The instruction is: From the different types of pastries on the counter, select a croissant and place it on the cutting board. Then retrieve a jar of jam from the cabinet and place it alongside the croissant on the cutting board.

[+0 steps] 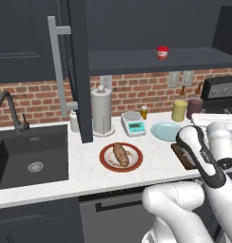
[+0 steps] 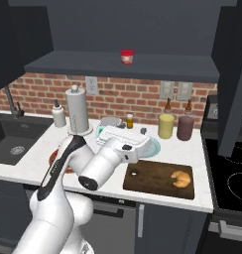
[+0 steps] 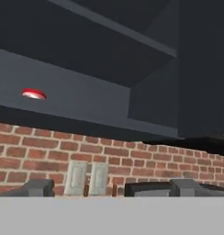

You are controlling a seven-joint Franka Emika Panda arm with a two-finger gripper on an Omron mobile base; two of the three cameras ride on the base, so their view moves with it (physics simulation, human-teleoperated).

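With the croissant (image 2: 180, 178) on the cutting board (image 2: 148, 181), I needed a level approach to the jar of jam (image 2: 126, 57); the gripper was open and empty.

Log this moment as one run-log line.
croissant: on cutting board | jar of jam: on cabinet shelf, door open | gripper: empty, aimed toward shelf

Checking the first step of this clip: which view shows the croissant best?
The right base view: the croissant lies in plain sight on the right part of the cutting board, nothing covering it. In the left base view the arm hides most of the board, so the pastry cannot be made out there. The hand view points up at the cabinet.
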